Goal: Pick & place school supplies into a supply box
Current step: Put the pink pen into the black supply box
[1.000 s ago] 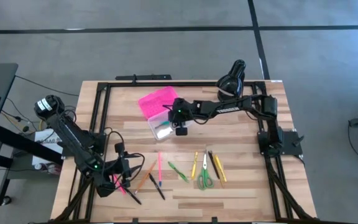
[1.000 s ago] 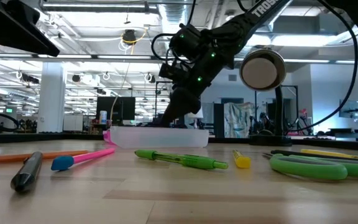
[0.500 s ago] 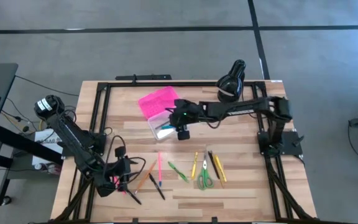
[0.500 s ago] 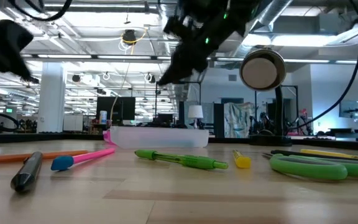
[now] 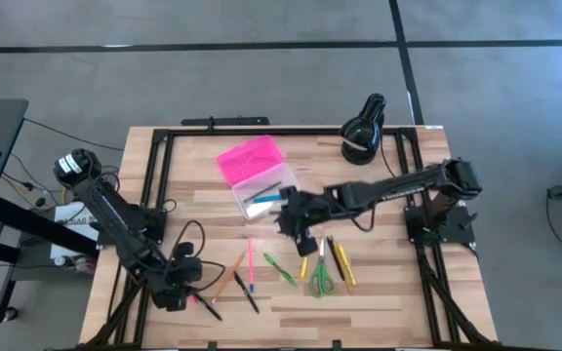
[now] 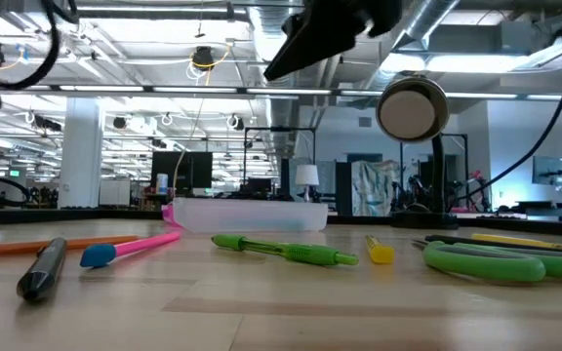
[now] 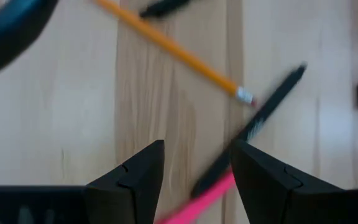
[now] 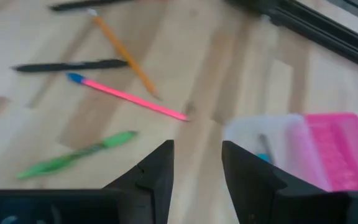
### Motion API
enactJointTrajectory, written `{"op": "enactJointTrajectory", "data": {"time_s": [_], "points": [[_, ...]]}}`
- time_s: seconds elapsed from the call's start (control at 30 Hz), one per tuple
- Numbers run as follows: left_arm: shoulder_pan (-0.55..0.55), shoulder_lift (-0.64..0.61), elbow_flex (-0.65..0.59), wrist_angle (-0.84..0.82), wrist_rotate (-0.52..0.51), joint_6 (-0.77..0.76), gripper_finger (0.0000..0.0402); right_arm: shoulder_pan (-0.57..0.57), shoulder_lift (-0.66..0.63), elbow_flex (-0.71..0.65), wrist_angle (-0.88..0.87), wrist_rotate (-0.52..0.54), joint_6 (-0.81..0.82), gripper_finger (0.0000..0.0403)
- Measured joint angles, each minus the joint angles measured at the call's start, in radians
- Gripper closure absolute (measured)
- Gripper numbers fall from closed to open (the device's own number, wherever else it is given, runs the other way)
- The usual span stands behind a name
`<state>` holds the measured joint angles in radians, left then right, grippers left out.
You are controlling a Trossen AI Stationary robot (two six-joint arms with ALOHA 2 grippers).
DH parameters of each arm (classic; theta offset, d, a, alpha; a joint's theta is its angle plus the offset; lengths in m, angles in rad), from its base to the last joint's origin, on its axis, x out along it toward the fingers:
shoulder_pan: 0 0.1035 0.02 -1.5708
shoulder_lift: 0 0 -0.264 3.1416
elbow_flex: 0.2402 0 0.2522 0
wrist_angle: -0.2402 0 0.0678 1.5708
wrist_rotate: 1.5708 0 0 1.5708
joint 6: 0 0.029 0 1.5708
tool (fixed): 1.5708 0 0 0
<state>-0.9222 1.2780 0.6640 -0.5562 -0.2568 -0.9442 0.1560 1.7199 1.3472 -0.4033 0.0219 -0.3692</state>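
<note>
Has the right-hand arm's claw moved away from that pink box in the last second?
Yes. The right gripper has left the supply box and moved toward the scissors.

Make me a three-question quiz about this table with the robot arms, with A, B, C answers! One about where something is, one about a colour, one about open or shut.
1. Where do the scissors lie?
A. inside the supply box
B. on the table among the pens
C. on the floor

2. What colour is the lid of the supply box?
A. pink
B. blue
C. yellow

3. How is the right gripper?
A. shut on a pen
B. open and empty
C. shut on the scissors

Answers:
1. B: in the high view they rest flat on the table between a yellow pen and other pens.
2. A: the open lid is bright pink.
3. B: the right wrist view shows bare wood in the gap between its two fingers.
</note>
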Motion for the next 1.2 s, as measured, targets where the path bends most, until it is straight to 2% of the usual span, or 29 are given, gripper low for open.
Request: {"op": "enactJointTrajectory", "data": {"time_s": [0.13, 0.27, 0.37, 0.47, 0.63, 0.83, 1.2], "points": [[-0.016, 0.000, 0.000, -0.065, 0.071, -0.048, 0.0223, 0.065, 0.000, 0.000, -0.004, 0.002, 0.029, 0.0276], [-0.042, 0.000, 0.000, -0.080, 0.061, -0.065, 0.0223, 0.117, 0.000, 0.000, -0.006, 0.003, 0.058, 0.0279], [-0.063, 0.009, 0.000, -0.081, 0.013, -0.034, 0.0223, 0.153, 0.000, 0.000, -0.007, 0.006, 0.076, 0.0282], [-0.072, 0.049, 0.000, -0.081, 0.009, 0.011, 0.0223, 0.184, 0.000, 0.000, -0.007, 0.013, 0.082, 0.0284], [-0.072, 0.142, 0.000, -0.076, 0.082, 0.066, 0.0223, 0.226, 0.000, 0.000, -0.008, 0.066, 0.086, 0.0285], [-0.072, 0.192, 0.004, -0.071, 0.147, 0.057, 0.0223, 0.244, 0.000, 0.000, -0.008, 0.090, 0.106, 0.0285], [-0.065, 0.193, 0.003, -0.057, 0.111, 0.055, 0.0235, 0.242, 0.000, 0.000, -0.008, 0.093, 0.119, 0.0285]]}}
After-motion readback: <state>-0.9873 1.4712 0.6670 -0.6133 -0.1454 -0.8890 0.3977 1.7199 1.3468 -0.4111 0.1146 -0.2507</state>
